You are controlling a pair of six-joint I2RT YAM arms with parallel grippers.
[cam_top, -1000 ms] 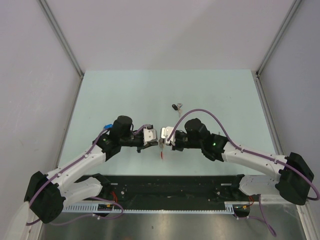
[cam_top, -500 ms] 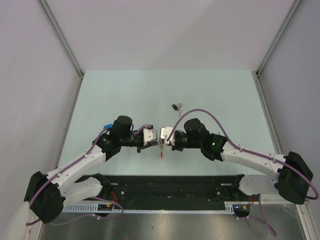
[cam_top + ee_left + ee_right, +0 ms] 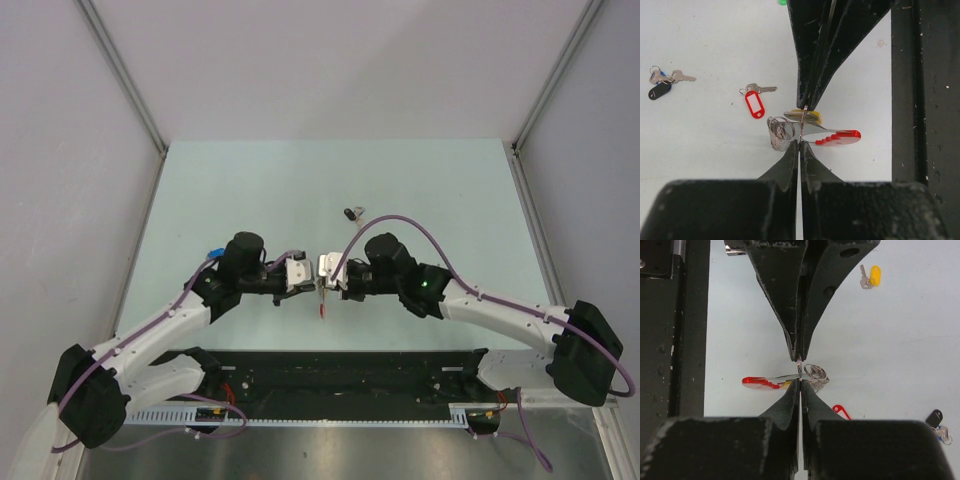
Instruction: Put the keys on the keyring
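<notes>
My left gripper (image 3: 313, 279) and right gripper (image 3: 322, 280) meet tip to tip above the near middle of the table, both shut. A thin silver ring (image 3: 802, 125), seen edge-on, spans the gap between the two pairs of tips. The keyring hangs there: its red band (image 3: 841, 137) and pale coiled part (image 3: 780, 134) sit by the left gripper (image 3: 800, 143). A key with a yellow tag (image 3: 811, 116) is at the right gripper's (image 3: 799, 381) tips. More keys lie on the table: a red-tagged one (image 3: 754, 102), a black-tagged one (image 3: 351, 212) and a yellow-tagged one (image 3: 871, 276).
The black base rail (image 3: 350, 370) runs along the near edge behind both grippers. A green tag (image 3: 782, 1) shows at the top edge of the left wrist view. Grey walls enclose the pale table (image 3: 250, 190) on three sides.
The right gripper has edged slightly left toward the left one. Both stay shut, with the red band still hanging below them.
</notes>
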